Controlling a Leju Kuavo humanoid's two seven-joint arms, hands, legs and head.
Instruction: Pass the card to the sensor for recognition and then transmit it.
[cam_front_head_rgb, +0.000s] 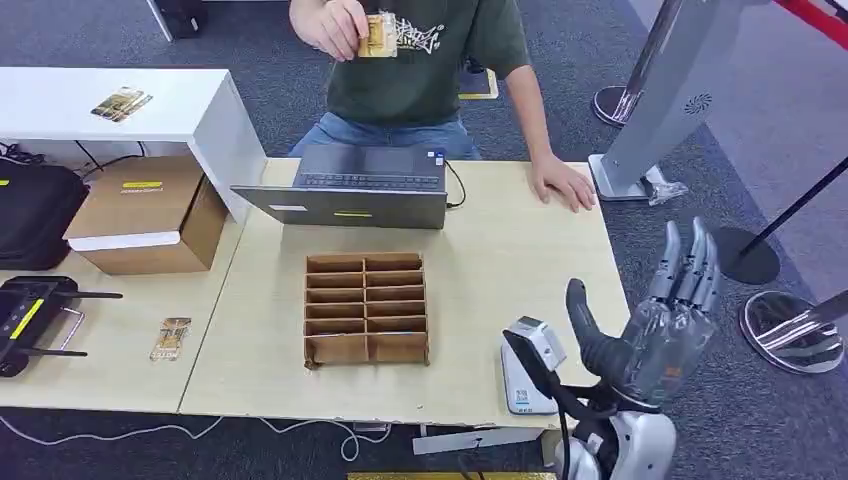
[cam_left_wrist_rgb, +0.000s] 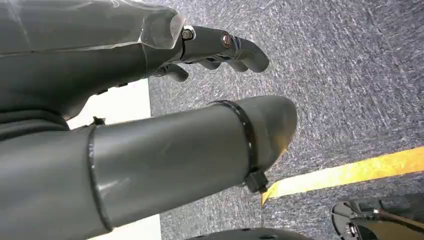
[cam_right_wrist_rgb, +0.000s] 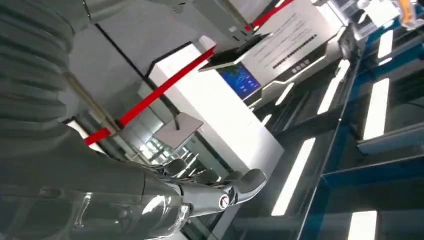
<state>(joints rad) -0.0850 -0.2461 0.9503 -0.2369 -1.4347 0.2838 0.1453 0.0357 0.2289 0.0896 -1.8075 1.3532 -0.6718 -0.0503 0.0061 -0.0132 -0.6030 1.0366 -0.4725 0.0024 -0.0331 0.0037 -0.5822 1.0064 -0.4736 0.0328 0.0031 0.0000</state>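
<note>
Cardboard organizer (cam_front_head_rgb: 366, 308) between laptop (cam_front_head_rgb: 350, 186), sensor (cam_front_head_rgb: 524, 368)

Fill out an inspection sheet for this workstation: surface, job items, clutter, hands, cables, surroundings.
Surface: light wooden table, no spills seen.
Job's things: card held up by the person's hand; white sensor at the table's near edge; cardboard divider tray mid-table.
Clutter: open laptop; cardboard box; loose card on the left table; cards on the white counter.
Hands: right hand raised, open, holding nothing; left hand hanging over the floor, holding nothing.
Cables: white cable below the table front; black laptop lead.
Surroundings: grey carpet; stanchion bases on the right.
</note>
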